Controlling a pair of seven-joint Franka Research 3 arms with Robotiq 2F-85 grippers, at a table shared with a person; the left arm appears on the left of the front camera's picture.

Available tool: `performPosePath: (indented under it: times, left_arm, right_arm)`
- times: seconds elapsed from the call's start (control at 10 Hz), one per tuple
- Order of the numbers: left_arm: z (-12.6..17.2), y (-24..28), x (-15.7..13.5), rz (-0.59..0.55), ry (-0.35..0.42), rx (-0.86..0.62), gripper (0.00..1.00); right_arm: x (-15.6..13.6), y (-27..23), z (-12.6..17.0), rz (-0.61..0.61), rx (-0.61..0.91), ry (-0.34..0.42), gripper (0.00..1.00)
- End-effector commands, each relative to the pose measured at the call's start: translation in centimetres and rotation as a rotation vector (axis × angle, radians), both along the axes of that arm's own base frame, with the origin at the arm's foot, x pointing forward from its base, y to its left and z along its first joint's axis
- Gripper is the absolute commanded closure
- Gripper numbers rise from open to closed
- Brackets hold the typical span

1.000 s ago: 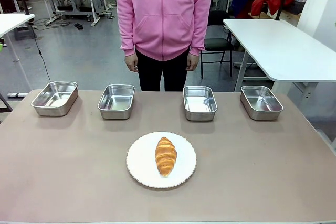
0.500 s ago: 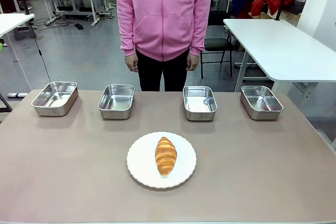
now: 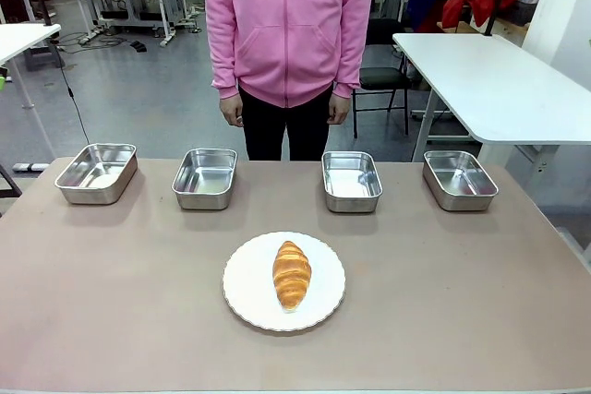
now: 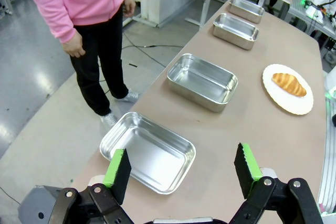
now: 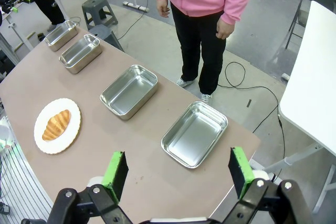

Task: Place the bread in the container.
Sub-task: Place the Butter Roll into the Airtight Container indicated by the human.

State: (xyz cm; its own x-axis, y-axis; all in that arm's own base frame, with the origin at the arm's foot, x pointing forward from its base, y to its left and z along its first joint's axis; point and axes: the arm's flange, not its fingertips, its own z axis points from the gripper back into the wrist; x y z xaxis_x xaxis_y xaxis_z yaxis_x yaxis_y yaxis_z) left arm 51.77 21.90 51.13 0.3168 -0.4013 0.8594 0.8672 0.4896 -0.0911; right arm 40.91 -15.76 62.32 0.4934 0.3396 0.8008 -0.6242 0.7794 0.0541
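Observation:
The bread (image 3: 292, 274), a golden-brown croissant, lies on a round white plate (image 3: 249, 294) at the table's near middle. Several alike steel containers stand in a row along the far edge, among them one at far left (image 3: 96, 173) and one at far right (image 3: 459, 179); all look empty. My left gripper (image 4: 182, 167) hangs open high up outside the front view, with the bread (image 4: 288, 84) far off. My right gripper (image 5: 177, 173) is open too, high up outside the front view, and the bread (image 5: 55, 124) lies far to its left.
A person in a pink hoodie (image 3: 286, 25) stands at the far side behind the middle containers, hands hanging down. A white side table (image 3: 489, 80) stands off the far right corner. Bare tabletop surrounds the plate.

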Motion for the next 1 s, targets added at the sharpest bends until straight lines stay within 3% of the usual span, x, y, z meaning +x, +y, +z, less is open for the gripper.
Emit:
performPosePath:
  times: [0.0, 0.9]
  left_arm:
    - [0.08, -0.09, -0.17, -0.010, -0.012, 0.005, 0.00]
    - [0.08, -0.09, -0.17, -0.010, -0.012, 0.005, 0.00]
  right_arm:
    - [0.21, 0.00, 0.11, 0.014, 0.007, -0.025, 0.00]
    - [0.21, 0.00, 0.11, 0.014, 0.007, -0.025, 0.00]
